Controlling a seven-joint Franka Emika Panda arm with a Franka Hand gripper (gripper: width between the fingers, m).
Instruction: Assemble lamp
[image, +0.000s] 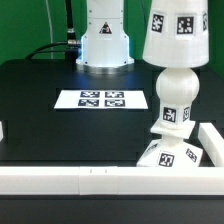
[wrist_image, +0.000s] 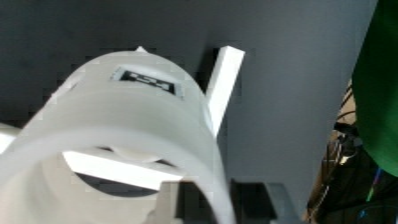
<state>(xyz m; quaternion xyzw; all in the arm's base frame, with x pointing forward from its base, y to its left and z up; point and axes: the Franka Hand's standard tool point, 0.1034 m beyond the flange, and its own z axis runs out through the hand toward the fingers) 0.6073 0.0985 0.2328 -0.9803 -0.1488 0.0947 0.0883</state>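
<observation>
The white tapered shade hangs at the exterior view's upper right, wide end down, just over the round-topped bulb post. The post stands on the tagged square base, which sits in the corner of the white walls. I cannot tell whether the shade touches the bulb. The gripper itself is out of the exterior view. In the wrist view the gripper is shut on the shade's rim wall, one dark finger inside and one outside. The bulb's top shows through the shade's open end and the base is hidden in the wrist view.
The marker board lies on the black table in the middle. A low white wall runs along the front and another along the exterior view's right. The robot's white base stands at the back.
</observation>
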